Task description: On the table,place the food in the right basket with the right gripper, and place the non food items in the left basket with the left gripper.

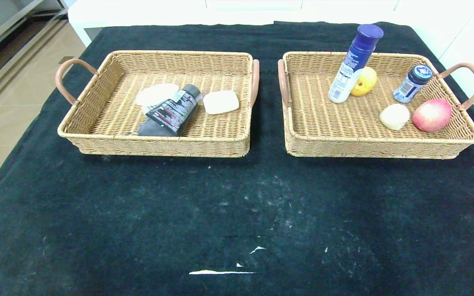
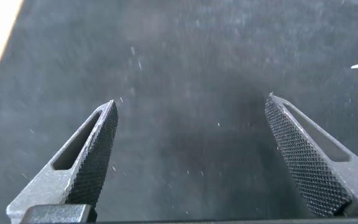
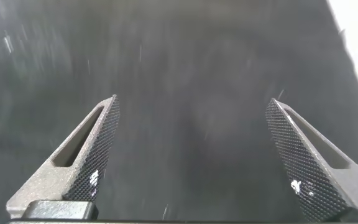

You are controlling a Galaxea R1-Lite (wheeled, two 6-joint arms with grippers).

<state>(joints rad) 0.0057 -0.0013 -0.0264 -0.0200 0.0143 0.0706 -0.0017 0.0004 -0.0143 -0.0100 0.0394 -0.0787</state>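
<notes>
The left basket (image 1: 97,135) holds a black squeeze tube (image 1: 173,112), a flat white coiled roll (image 1: 154,94) and a cream soap bar (image 1: 220,102). The right basket (image 1: 303,135) holds a tall white bottle with blue cap (image 1: 354,65), a yellow pear-shaped fruit (image 1: 366,81), a pale cream bun (image 1: 394,116), a red apple (image 1: 431,114) and a small dark-capped jar (image 1: 412,83). Neither arm shows in the head view. My left gripper (image 2: 191,107) is open and empty over black cloth. My right gripper (image 3: 191,106) is open and empty over black cloth.
The table (image 1: 237,213) has a black cloth with white scuffs and a small tear near the front edge (image 1: 220,271). A gap of cloth lies between the two baskets. A white counter runs behind the table.
</notes>
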